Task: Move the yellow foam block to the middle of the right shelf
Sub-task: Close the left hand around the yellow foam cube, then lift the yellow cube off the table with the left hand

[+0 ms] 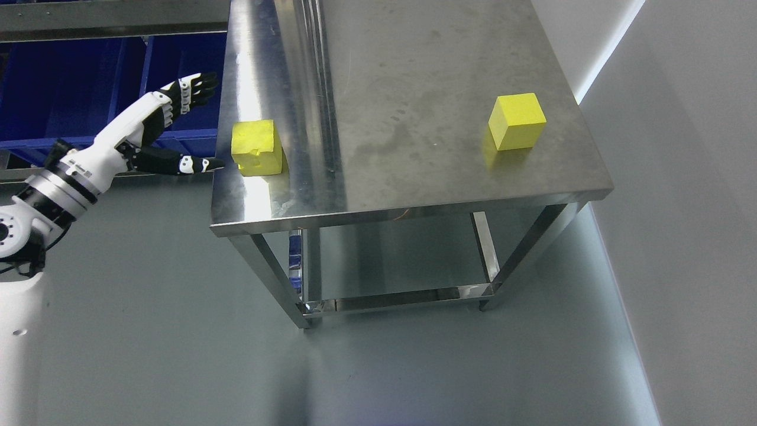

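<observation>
Two yellow foam blocks rest on a steel table [414,89]. One block [256,147], with a notch in its near face, sits near the table's left edge. The other block [516,121] sits toward the right edge. My left hand [189,127] hangs just left of the table, a short way from the notched block. Its fingers [192,89] are spread and its thumb [189,164] points at the block; it holds nothing. The right arm does not show.
Blue storage bins [89,89] fill a rack at the upper left, behind my left hand. Lower steel bars join the table's legs. Grey floor lies in front, and a pale wall [680,177] runs along the right side.
</observation>
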Robot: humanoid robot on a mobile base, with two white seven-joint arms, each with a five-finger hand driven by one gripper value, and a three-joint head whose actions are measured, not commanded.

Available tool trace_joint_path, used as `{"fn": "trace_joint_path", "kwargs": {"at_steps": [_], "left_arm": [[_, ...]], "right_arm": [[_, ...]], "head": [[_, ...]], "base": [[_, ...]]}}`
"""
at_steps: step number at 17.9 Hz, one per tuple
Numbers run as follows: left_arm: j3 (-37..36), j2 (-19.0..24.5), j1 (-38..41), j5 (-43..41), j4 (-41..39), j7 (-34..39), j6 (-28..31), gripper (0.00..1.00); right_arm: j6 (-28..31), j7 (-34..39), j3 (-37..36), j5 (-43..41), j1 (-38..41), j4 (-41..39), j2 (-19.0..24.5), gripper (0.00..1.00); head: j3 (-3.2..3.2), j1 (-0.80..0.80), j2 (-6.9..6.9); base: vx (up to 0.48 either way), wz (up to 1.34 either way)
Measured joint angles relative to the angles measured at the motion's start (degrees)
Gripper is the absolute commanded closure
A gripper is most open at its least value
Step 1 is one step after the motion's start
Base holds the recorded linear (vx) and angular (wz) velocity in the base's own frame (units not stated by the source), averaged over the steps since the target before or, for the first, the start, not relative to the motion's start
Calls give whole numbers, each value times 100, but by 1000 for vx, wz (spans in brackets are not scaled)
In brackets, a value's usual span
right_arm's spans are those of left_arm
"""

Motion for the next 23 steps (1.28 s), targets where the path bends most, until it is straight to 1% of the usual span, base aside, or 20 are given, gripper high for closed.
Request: {"fn": "trace_joint_path", "kwargs": {"at_steps": [6, 7, 10, 12, 13, 14, 15, 18, 23], "left_arm": [[-676, -101, -397, -346, 563, 0, -3, 1], [-756, -127, -429, -417, 638, -1, -3, 2], [-950, -195, -514, -565, 829, 23, -3, 17], [-1034, -241, -558, -622, 933, 45, -21, 34], [-1056, -268, -573, -647, 980, 50, -125, 45], [-1065, -301, -580, -668, 1025, 52, -275, 53], [-1055, -342, -582, -683, 1066, 49, -413, 55], [-920, -525, -591, -709, 1161, -48, -684, 55], [-430, -1162, -724, -520, 1164, 7, -821, 55]], "right_arm": [[0, 0, 0, 0, 0, 0, 0, 0], [0, 0, 0, 0, 0, 0, 0, 0], [0, 0, 0, 0, 0, 0, 0, 0], [0, 0, 0, 0, 0, 0, 0, 0], [0, 0, 0, 0, 0, 0, 0, 0], [0, 0, 0, 0, 0, 0, 0, 0], [0, 0, 0, 0, 0, 0, 0, 0], [0, 0, 0, 0, 0, 0, 0, 0], [0, 0, 0, 0, 0, 0, 0, 0]], "head": [[0, 0, 0], [0, 0, 0], [0, 0, 0], [0, 0, 0], [0, 0, 0], [0, 0, 0], [0, 0, 0], [0, 0, 0], [0, 0, 0]], "base": [[0, 0], [0, 0], [0, 0], [1, 13], [-2, 39], [-2, 39], [-3, 25], [0, 1], [0, 4]]}}
